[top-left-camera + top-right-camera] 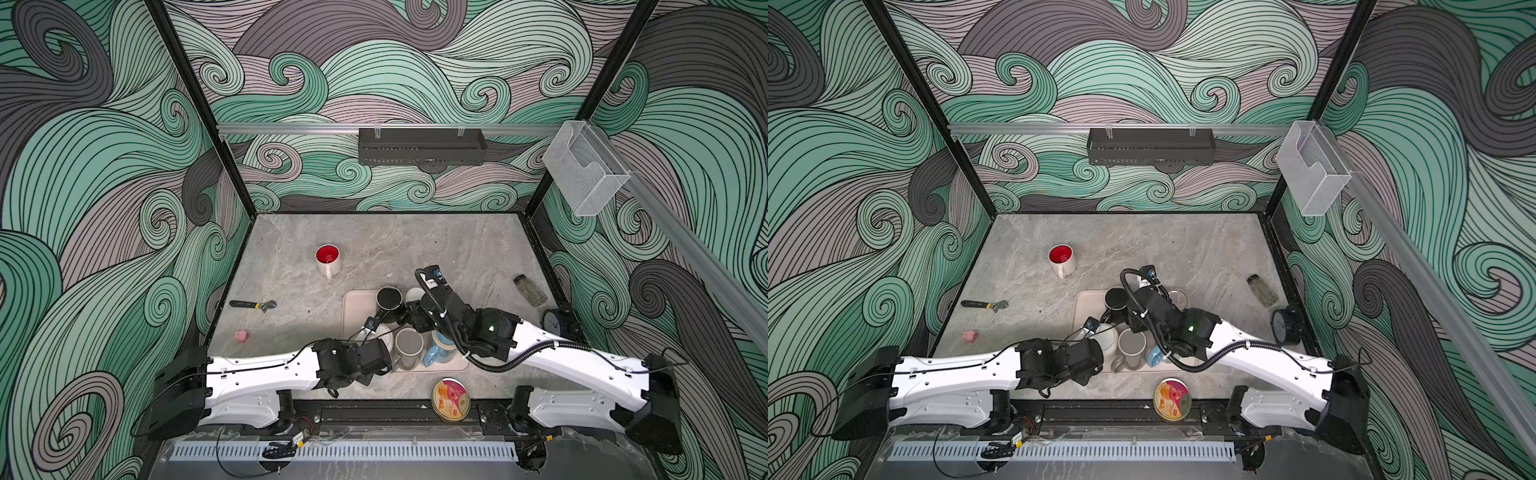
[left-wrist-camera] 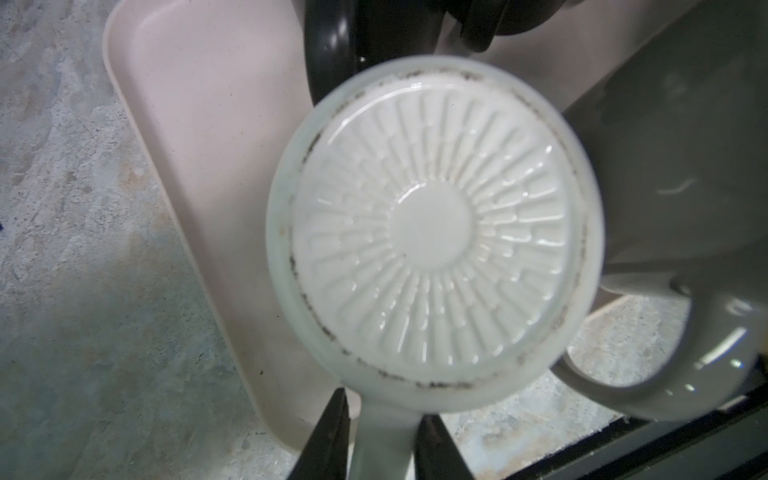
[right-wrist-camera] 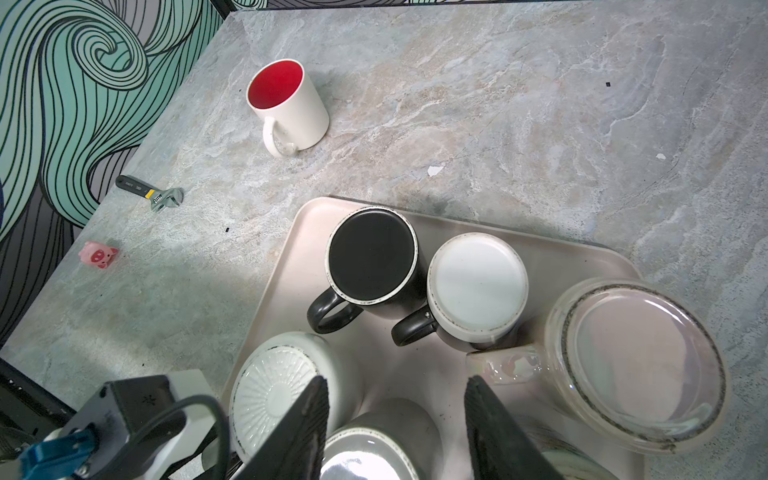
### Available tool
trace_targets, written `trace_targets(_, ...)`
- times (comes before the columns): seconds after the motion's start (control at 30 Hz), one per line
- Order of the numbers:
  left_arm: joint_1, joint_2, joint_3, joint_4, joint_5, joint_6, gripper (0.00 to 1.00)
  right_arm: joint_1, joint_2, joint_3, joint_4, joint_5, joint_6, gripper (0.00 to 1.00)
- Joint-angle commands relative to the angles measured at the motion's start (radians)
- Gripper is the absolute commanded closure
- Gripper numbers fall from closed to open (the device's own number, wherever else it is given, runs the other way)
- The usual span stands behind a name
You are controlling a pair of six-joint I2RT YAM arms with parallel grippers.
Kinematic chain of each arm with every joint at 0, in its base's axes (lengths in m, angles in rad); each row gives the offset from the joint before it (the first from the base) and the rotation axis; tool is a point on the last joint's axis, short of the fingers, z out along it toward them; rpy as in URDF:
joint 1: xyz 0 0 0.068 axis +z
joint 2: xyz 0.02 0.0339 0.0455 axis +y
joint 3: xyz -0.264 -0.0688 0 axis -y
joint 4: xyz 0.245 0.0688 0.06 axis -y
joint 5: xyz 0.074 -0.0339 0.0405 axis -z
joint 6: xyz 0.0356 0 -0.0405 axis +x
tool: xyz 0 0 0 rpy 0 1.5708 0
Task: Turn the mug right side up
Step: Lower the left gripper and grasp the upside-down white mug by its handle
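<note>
A white mug [image 2: 432,232] with a ribbed base stands upside down at the near left of the beige tray [image 2: 199,124]. It also shows in a top view [image 1: 384,334] and in the right wrist view [image 3: 274,386]. My left gripper [image 2: 384,409] is closing around its handle, one black finger on each side. My right gripper [image 3: 397,380] hangs open above an upside-down grey mug [image 3: 374,449] beside the white one, touching nothing. In both top views the two wrists meet over the tray.
The tray also carries an upside-down black mug [image 3: 372,253], a white mug with a black handle [image 3: 478,286] and a glass mug [image 3: 636,365]. On the table are an upright red-lined mug [image 1: 328,257], a wrench [image 1: 253,305], a pink pig [image 1: 241,336], a spice bottle [image 1: 530,290], a clock [image 1: 555,322] and a round tin [image 1: 451,399].
</note>
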Motion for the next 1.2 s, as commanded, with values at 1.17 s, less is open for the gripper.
trace_targets(1.17, -0.040, -0.278, 0.114, -0.167, -0.329, 0.044, 1.00, -0.049, -0.112, -0.120, 0.115, -0.023, 0.058, 0.48)
